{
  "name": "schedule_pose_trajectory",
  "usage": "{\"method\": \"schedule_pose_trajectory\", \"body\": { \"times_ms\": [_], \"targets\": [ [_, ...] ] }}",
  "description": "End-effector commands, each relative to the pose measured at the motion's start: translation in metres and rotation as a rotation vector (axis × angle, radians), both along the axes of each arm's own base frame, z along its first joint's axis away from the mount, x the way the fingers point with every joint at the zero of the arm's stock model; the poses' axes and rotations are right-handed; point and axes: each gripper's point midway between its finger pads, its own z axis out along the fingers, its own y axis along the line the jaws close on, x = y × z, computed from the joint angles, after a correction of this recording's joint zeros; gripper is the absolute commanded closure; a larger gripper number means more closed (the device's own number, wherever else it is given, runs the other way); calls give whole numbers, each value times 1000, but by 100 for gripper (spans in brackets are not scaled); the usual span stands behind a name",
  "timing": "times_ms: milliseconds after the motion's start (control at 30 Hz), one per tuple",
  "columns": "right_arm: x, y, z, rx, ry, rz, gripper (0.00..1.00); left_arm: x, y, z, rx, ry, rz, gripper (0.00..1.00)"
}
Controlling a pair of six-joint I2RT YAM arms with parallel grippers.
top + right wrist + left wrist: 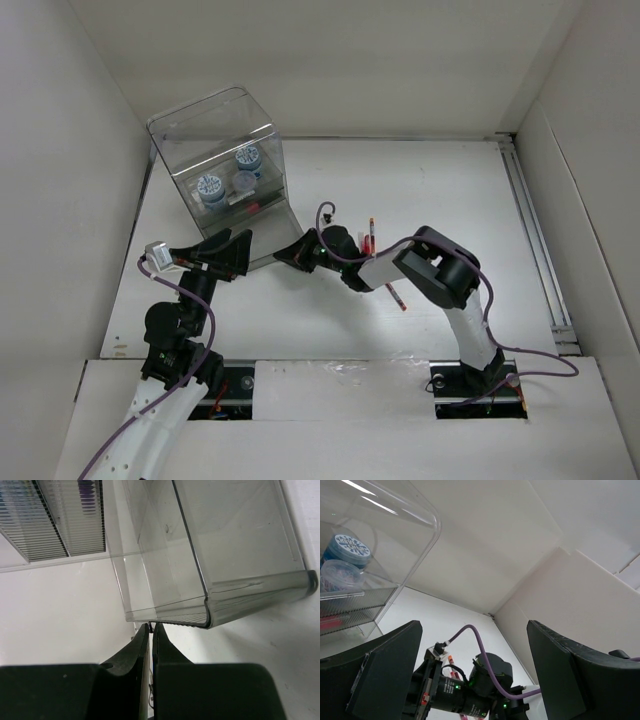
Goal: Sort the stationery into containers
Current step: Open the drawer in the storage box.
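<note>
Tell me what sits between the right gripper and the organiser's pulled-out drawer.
Nothing. In the right wrist view the shut tips of the right gripper sit right at the front edge of the clear drawer, with no object between. Whether they touch cannot be told.

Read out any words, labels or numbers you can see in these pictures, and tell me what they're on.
No text can be read anywhere.
The blue-and-white rolls in the clear organiser box have printed marks on top, too small and blurred to read.
The red pens show no legible print.
</note>
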Motion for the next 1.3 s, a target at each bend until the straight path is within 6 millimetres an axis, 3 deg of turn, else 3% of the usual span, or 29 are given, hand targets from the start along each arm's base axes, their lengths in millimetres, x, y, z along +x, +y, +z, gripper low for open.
{"method": "schedule_pose_trajectory", "body": {
  "times_ms": [0,333,567,700,733,867,1100,1167,1267],
  "targets": [
    [-7,-1,16,7,-41,11,98,-5,-3,11,-13,-52,-24,17],
    [-6,-8,7,-55,-55,42,98,-5,-3,11,-13,-52,-24,17],
    [-1,-10,0,-123,-80,67,86,-5,-3,11,-13,-52,-24,17],
    [-2,-11,-2,-147,-73,102,66,-4,-2,11,-16,-50,-15,17],
    [0,-15,-5,-161,-75,106,54,-4,-2,11,-16,-50,-15,17],
    [-5,-17,-5,-204,-80,145,27,-4,-2,11,-16,-50,-15,17],
    [-28,-24,20,-251,-90,226,11,-4,-2,11,-16,-50,-15,18],
    [-37,-27,33,-251,-109,241,10,-4,-2,11,-16,-50,-15,18],
    [-50,-39,35,-293,-115,245,11,-6,-1,13,-20,-59,-15,18]
  ]
}}
